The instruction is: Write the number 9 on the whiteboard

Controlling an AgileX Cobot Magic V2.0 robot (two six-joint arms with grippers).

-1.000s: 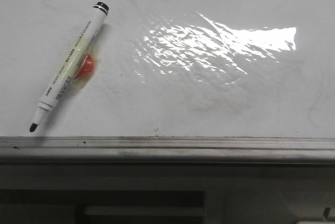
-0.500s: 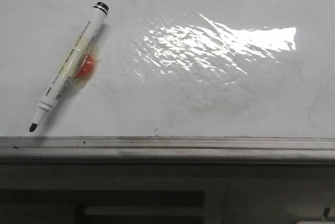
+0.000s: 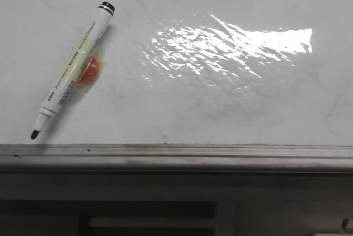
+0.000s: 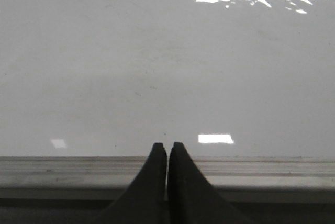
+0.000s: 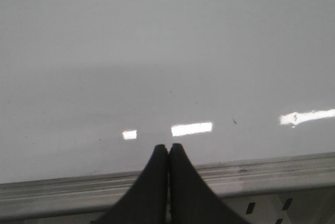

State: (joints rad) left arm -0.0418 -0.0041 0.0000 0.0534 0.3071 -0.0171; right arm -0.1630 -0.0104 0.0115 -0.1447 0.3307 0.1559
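One marker (image 3: pixel 73 69) lies uncapped on the whiteboard (image 3: pixel 220 109) in the front view, at the 10 o'clock part of the frame, its black tip towards 7 o'clock and its tail towards 1 o'clock. A red blob (image 3: pixel 90 70) sits just beside its barrel, touching or under it; which, I cannot tell. No number 9 is on the board; only faint smudges and glare on the wrinkled film show. Neither arm appears in this view.

Left wrist view: the left gripper (image 4: pixel 167 148) has its jaws pressed together, holding nothing, and hangs over the board's grey frame (image 4: pixel 78 169).

Right wrist view: the right gripper (image 5: pixel 168 148) is likewise closed and empty, over the frame at the near edge.

Judgement: the task is not begun; the step in hand is fetching the marker. The left arm is nearer and should part its jaws first, come down across the barrel at mid-length, clear of the blob, and clamp squarely so the tip can meet the board upright. Draw the loop first, then the tail, with light, even pressure, since the film may drag.
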